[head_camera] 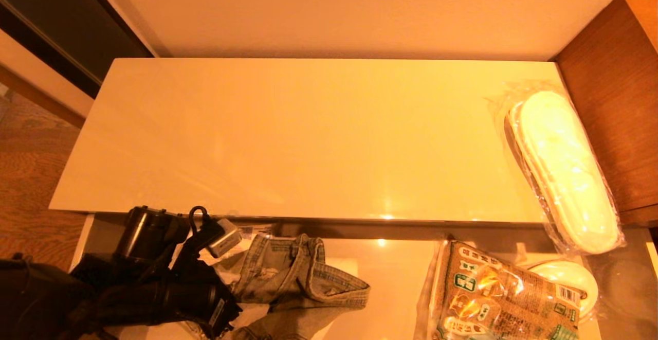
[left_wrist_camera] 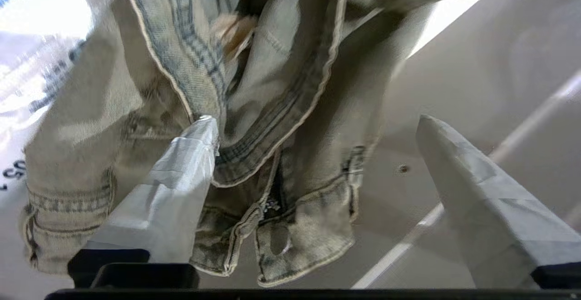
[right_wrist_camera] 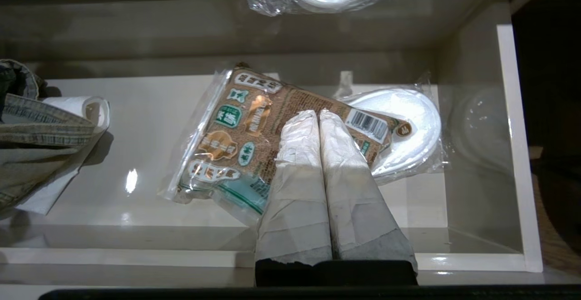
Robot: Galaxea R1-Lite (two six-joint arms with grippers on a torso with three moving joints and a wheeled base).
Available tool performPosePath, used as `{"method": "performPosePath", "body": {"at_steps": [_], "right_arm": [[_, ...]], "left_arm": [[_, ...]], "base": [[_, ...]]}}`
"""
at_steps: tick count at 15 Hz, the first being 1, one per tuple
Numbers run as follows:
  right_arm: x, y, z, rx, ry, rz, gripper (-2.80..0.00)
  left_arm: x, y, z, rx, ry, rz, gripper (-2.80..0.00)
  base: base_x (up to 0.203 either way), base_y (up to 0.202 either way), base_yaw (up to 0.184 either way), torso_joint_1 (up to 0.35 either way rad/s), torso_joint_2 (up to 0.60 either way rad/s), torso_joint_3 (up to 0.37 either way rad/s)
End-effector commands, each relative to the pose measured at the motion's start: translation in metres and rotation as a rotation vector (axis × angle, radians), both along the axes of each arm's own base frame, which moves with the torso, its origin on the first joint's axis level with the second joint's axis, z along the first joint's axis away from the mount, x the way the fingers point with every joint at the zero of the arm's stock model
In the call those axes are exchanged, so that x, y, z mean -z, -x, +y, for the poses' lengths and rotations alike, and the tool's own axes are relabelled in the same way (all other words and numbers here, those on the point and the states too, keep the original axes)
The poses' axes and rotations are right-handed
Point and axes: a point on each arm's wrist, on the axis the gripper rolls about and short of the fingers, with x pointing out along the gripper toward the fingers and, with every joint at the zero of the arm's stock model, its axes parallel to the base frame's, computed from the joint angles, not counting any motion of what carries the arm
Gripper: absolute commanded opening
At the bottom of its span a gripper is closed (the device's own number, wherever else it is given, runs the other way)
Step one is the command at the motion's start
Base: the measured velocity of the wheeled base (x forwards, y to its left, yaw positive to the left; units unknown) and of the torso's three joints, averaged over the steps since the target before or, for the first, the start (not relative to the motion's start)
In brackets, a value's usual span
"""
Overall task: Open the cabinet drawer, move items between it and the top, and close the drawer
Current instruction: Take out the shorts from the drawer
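Since the wide, shallow, glossy beige drawer (head_camera: 390,273) stands pulled out below the cabinet's smooth beige top (head_camera: 288,134), opening looks done in the head view; wrapped white slippers (head_camera: 563,170) lie on that top's right end. In the left wrist view, the left end effector (left_wrist_camera: 313,123) hangs spread over the faded grey-green denim garment (left_wrist_camera: 281,109) inside the drawer, gripping nothing. In the right wrist view, the right end effector (right_wrist_camera: 320,116) is pressed together above the drawer. Closing remains.
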Motion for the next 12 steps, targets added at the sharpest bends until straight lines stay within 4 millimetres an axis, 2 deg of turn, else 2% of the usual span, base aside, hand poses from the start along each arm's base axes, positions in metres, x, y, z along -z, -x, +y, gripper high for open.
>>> {"method": "performPosePath", "body": {"at_steps": [1,4,8,11,12], "right_arm": [[0.0,0.0,0.0,0.0,0.0,0.0,-2.8],[0.0,0.0,0.0,0.0,0.0,0.0,-2.8],[0.0,0.0,0.0,0.0,0.0,0.0,-2.8],[0.0,0.0,0.0,0.0,0.0,0.0,-2.8],[0.0,0.0,0.0,0.0,0.0,0.0,-2.8]], "left_arm": [[0.011,-0.006,-0.002,-0.018,-0.038,0.028,0.0],[0.024,-0.024,-0.005,-0.107,-0.138,0.02,0.0],[0.035,-0.062,-0.019,-0.141,-0.076,-0.137,0.0],[0.044,-0.074,-0.037,-0.147,-0.024,-0.179,0.0],[0.044,-0.076,-0.04,-0.143,-0.018,-0.181,-2.8]], "base": [[0.0,0.0,0.0,0.0,0.0,0.0],[0.0,0.0,0.0,0.0,0.0,0.0],[0.0,0.0,0.0,0.0,0.0,0.0],[0.0,0.0,0.0,0.0,0.0,0.0],[0.0,0.0,0.0,0.0,0.0,0.0]]}}
